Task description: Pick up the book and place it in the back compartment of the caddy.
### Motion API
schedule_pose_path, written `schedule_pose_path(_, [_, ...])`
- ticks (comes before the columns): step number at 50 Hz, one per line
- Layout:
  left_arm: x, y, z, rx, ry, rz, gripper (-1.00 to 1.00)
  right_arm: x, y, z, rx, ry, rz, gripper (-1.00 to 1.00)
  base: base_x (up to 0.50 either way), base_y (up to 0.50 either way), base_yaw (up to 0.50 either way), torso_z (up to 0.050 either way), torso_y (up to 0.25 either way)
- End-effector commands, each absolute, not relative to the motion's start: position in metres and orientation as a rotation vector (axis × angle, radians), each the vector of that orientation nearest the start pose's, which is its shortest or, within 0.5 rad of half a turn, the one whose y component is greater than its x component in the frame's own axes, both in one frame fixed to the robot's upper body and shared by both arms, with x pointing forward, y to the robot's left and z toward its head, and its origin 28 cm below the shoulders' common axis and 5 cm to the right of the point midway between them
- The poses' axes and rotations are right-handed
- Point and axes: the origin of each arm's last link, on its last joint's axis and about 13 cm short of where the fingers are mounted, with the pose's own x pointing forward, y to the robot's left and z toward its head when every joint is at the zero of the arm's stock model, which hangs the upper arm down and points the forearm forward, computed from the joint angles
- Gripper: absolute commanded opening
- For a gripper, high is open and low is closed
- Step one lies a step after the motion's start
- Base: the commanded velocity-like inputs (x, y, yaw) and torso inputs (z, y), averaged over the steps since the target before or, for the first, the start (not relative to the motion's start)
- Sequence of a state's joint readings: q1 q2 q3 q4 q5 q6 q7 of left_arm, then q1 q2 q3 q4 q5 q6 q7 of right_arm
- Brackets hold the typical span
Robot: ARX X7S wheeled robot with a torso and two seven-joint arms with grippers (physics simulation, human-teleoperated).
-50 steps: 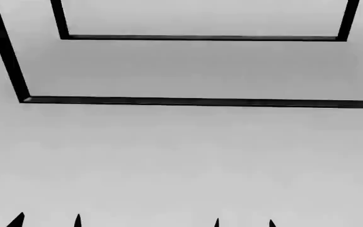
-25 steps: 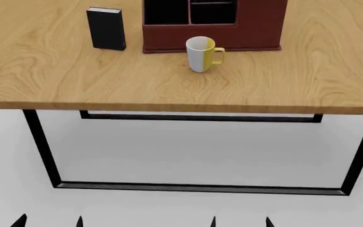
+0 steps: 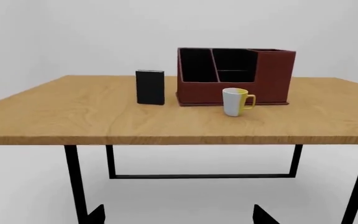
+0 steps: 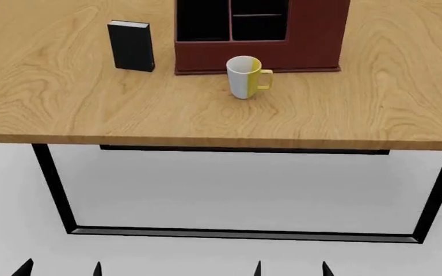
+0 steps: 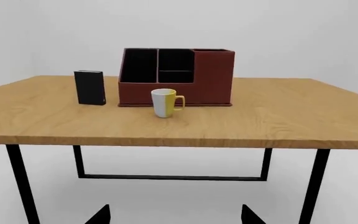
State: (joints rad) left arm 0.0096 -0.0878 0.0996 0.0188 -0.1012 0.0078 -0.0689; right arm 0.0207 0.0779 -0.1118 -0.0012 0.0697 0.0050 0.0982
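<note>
The black book point(image 4: 131, 45) stands upright on the wooden table point(image 4: 90, 109), left of the maroon caddy point(image 4: 261, 34). It also shows in the left wrist view point(image 3: 149, 87) and the right wrist view point(image 5: 90, 87). The caddy point(image 3: 235, 77) point(image 5: 175, 77) has black-lined cells; a short cross divider parts two of them, and the smaller back one point(image 4: 259, 7) lies behind the divider. My left gripper point(image 4: 60, 268) point(image 3: 177, 215) and right gripper point(image 4: 292, 268) point(image 5: 175, 215) are open and empty, low in front of the table and far from the book.
A white-and-yellow mug point(image 4: 246, 77) stands just in front of the caddy. It also shows in the left wrist view point(image 3: 237, 101) and the right wrist view point(image 5: 166, 102). The table's front edge and black metal legs point(image 4: 52, 184) lie between the grippers and the objects.
The head view has tilted up from the floor and table frame to the tabletop; in the last half second the table shifted slightly lower in view. The fingertips keep their places.
</note>
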Motion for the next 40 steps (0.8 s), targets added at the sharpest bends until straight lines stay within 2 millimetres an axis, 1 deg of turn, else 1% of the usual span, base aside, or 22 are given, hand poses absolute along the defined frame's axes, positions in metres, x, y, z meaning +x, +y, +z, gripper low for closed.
schedule_pose_path(1, [0.208,0.205,0.016,-0.008,-0.012,-0.037,1.00,0.216,-0.092,0.017,-0.004,-0.012,0.015,1.00,0.00,0.00,0.00,0.050,0.000])
schedule_pose_path(20, [0.209,0.204,0.021,0.010,-0.023,-0.036,1.00,0.215,-0.092,0.019,-0.003,-0.017,0.012,1.00,0.00,0.00,0.00,0.050,0.000])
schedule_pose_path(21, [0.209,0.204,0.020,0.021,-0.002,-0.008,1.00,0.215,-0.092,0.020,-0.003,-0.019,0.011,1.00,0.00,0.00,0.00,0.000,0.000])
schedule_pose_path(22, [0.211,0.205,0.023,0.011,-0.028,0.019,1.00,0.215,-0.092,0.020,-0.003,-0.020,0.012,1.00,0.00,0.00,0.00,0.000,0.000])
schedule_pose_path(28, [0.212,0.206,0.027,0.008,-0.009,0.002,1.00,0.215,-0.092,0.020,-0.004,-0.022,0.010,1.00,0.00,0.00,0.00,0.000,0.000])
schedule_pose_path(29, [0.212,0.206,0.027,0.031,-0.024,-0.001,1.00,0.215,-0.092,0.020,-0.003,-0.022,0.008,1.00,0.00,0.00,0.00,0.000,0.000])
schedule_pose_path(32, [0.212,0.207,0.030,0.003,-0.033,0.006,1.00,0.215,-0.093,0.023,-0.011,-0.029,0.006,1.00,0.00,0.00,0.00,0.000,0.000])
schedule_pose_path(36, [0.214,0.208,0.035,0.005,-0.032,-0.001,1.00,0.215,-0.096,0.032,-0.018,-0.050,-0.006,1.00,0.00,0.00,0.00,0.000,0.000])
schedule_pose_path(40, [0.218,0.211,0.040,0.000,-0.034,0.003,1.00,0.217,-0.099,0.045,-0.030,-0.078,-0.025,1.00,0.00,0.00,0.00,0.000,0.000])
